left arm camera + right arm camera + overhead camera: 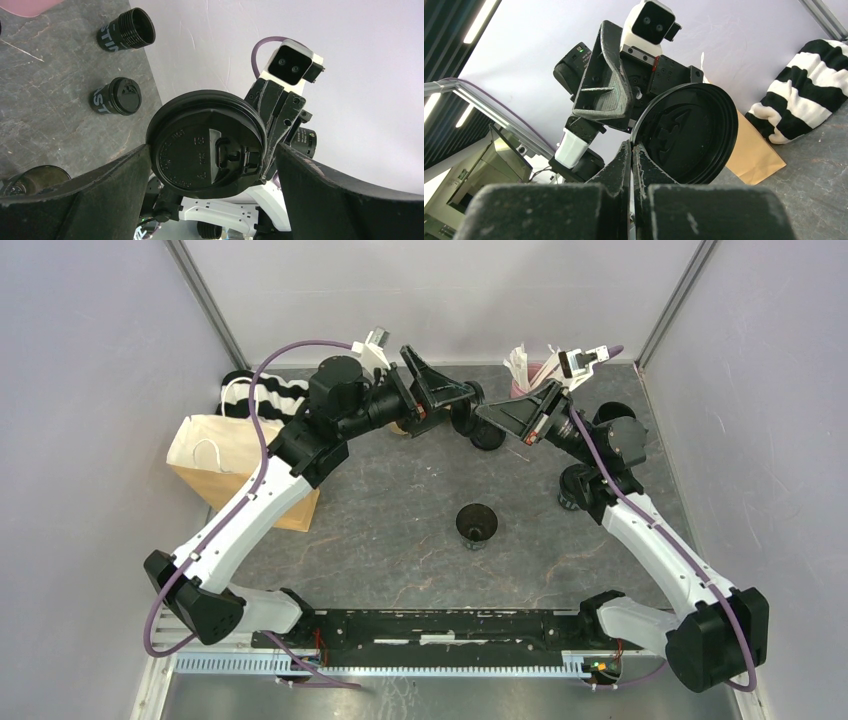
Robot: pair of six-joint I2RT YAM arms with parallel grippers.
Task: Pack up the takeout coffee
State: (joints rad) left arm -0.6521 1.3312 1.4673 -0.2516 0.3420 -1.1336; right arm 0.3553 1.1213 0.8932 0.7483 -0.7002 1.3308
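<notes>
Takeout coffee is in pieces at this moment. One black lid (205,150) hangs in the air above the back of the surface (400,510), between the two arms. The right hand (631,145) has its fingers pressed together on the lid's rim, pinching it edge-on. The left hand (212,148) is spread wide, one finger on each side of the lid, neither touching it.

An open cup (477,523) stands alone near the middle of the surface, well apart from both hands. The left wrist view shows a lidded cup (117,96) and, near it, a lidless cup (126,30) with pale lettering, both close to the wall. A paper bag (215,455) lies at the left, a striped cloth (265,395) behind it, and a pink cup (525,380) sits at the back.
</notes>
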